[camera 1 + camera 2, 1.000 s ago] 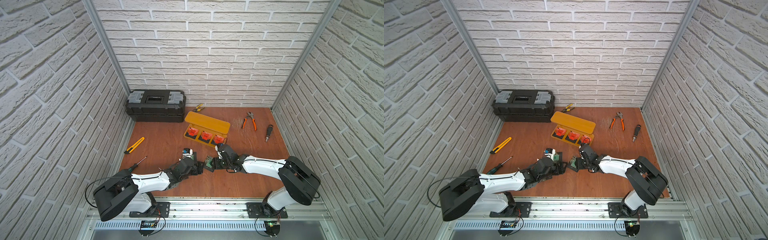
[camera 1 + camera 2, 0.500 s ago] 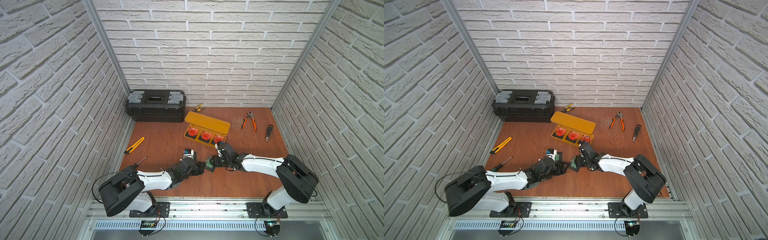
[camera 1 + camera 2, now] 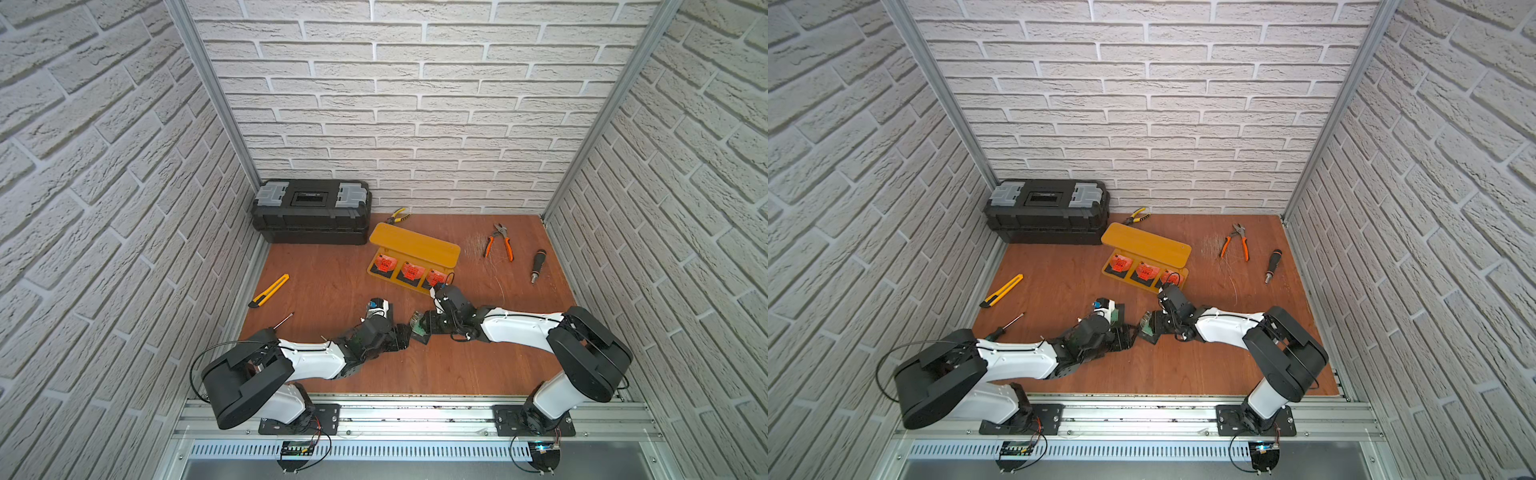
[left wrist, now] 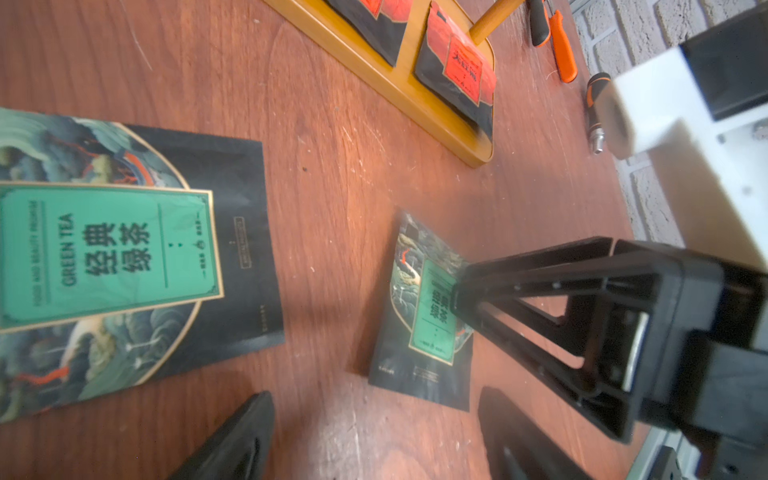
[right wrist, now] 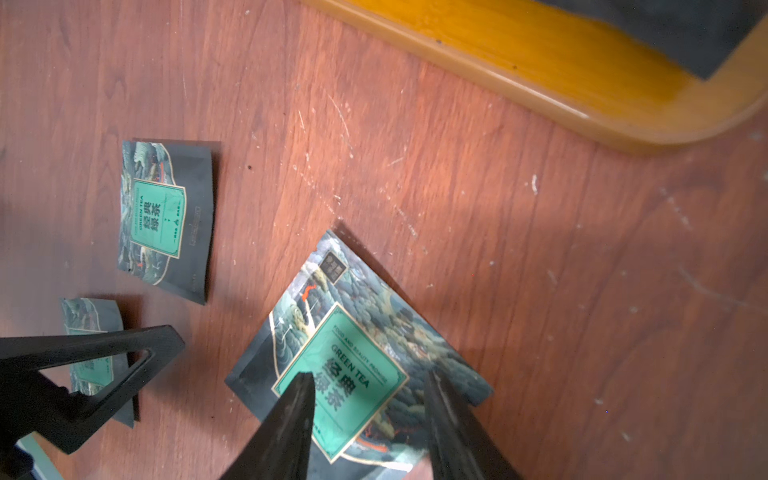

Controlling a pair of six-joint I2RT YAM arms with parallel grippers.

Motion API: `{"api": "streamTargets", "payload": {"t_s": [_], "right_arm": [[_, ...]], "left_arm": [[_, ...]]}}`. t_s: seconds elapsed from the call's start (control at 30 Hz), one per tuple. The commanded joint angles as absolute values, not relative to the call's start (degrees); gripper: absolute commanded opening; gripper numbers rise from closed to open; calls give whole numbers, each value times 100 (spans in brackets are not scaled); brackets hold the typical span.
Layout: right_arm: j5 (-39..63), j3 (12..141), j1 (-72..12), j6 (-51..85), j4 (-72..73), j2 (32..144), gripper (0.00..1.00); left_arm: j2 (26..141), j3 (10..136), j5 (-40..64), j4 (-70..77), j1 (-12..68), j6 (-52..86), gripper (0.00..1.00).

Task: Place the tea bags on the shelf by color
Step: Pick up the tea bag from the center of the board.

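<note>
Top views: yellow-orange plastic two-tier shelf [image 3: 419,245] is sitting mid-table with three red-orange square tea bags [image 3: 410,272] lying in a row on its lower board. My left claw [image 3: 401,334] and right claw [image 3: 424,328] are meeting nose to nose just in front of it, the right one sitting on a green mottled square tea bag [image 3: 417,329] lying on the brown wooden table [image 3: 332,270]. Left wrist: my left claw [image 4: 374,440] is standing wide, holding nothing. Another green tea bag [image 4: 108,257] is lying flat just beside it, and the right claw's tips are touching the first bag's label. Right wrist: my right claw [image 5: 374,428] is standing part-way apart, straddling that label. Two more green tea bags [image 5: 166,220] are lying nearby, one partly behind a left fingertip [image 5: 162,338].
</note>
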State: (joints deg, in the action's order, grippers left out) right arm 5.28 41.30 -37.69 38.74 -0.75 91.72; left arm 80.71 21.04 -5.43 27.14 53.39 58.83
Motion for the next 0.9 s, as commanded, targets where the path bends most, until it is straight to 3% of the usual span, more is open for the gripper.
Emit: {"api": "streamTargets", "payload": {"t_s": [0.0,0.87], "right_arm": [[559,4028,-3745,3972,-9,9207,47],[677,3872,-3749,4126,132,9247,48]], "left_arm": [[8219,2038,-445,3071,5338,5947,82],[9042,2041,-192,3945,5353,6493,70]]}}
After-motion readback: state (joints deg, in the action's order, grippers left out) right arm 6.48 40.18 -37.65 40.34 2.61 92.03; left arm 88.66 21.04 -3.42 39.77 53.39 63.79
